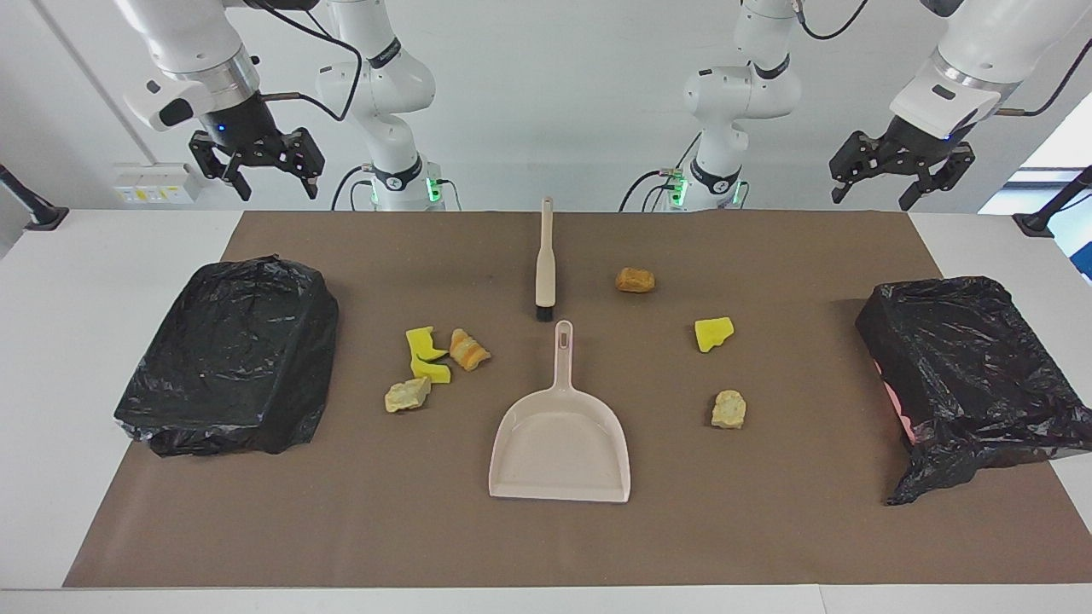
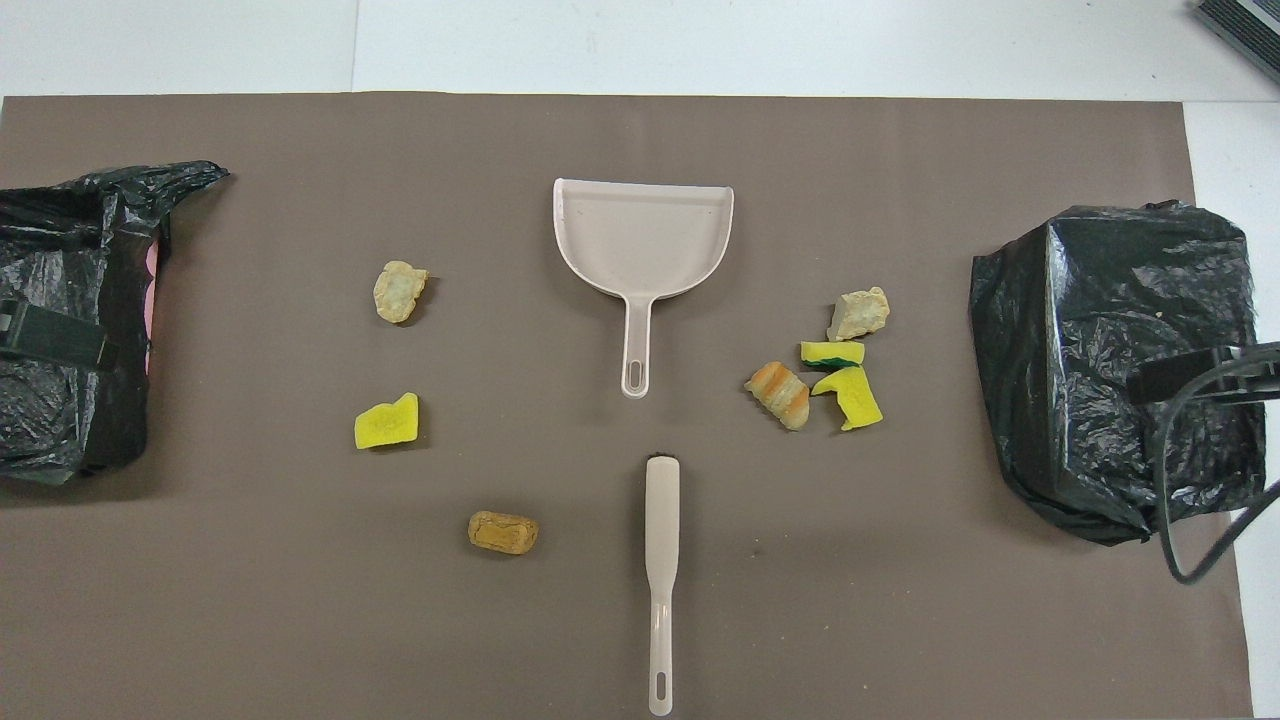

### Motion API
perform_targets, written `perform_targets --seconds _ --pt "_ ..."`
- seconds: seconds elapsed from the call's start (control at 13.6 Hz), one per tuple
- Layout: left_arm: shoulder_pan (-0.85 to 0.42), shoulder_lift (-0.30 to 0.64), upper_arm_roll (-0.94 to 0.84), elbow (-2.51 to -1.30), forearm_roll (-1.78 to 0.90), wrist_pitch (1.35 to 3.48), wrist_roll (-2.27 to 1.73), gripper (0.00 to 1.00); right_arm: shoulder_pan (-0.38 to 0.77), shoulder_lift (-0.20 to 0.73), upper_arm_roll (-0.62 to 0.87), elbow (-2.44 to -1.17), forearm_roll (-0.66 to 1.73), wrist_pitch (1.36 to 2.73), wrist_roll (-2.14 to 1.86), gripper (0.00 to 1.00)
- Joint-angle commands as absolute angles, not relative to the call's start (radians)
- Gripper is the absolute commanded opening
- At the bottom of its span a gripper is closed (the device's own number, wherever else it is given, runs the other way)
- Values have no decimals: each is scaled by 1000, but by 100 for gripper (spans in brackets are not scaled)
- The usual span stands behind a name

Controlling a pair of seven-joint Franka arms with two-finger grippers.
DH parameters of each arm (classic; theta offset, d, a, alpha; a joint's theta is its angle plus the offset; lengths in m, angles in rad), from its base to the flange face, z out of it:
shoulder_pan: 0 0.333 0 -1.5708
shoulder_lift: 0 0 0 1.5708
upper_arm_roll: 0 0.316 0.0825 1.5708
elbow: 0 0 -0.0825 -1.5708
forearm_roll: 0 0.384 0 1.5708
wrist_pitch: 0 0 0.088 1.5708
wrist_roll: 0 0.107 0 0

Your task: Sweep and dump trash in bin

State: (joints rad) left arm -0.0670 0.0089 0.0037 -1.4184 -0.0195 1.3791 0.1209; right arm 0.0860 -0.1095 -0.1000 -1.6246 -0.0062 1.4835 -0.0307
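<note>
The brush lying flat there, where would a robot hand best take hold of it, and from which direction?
Probably by the narrow handle of the brush, coming straight down from above. It lies flat on the brown mat, handle end toward the robots and black bristles toward the dustpan. The handle is slim with bare mat on both sides, so fingers could straddle it across its width.
</note>
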Motion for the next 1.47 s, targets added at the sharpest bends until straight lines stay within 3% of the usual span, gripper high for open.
perform_targets --seconds 0.0,0.74,1.18,1.4 --pt "-58 -20 -5 -1448 -17 1376 120 100 77 -129 -94 -1646 11 1488 -21 100" --pt "-78 -58 -18 -1531 -25 1476 107 100 77 -129 -94 -1646 11 1491 -12 100" --pt "-231 -80 -21 -1621 -25 1514 -29 100 80 -130 -94 -1646 11 1485 -12 100" --pt "-358 -107 -21 -1733 -25 1598 -168 100 80 -130 -94 -1646 11 1485 -12 100"
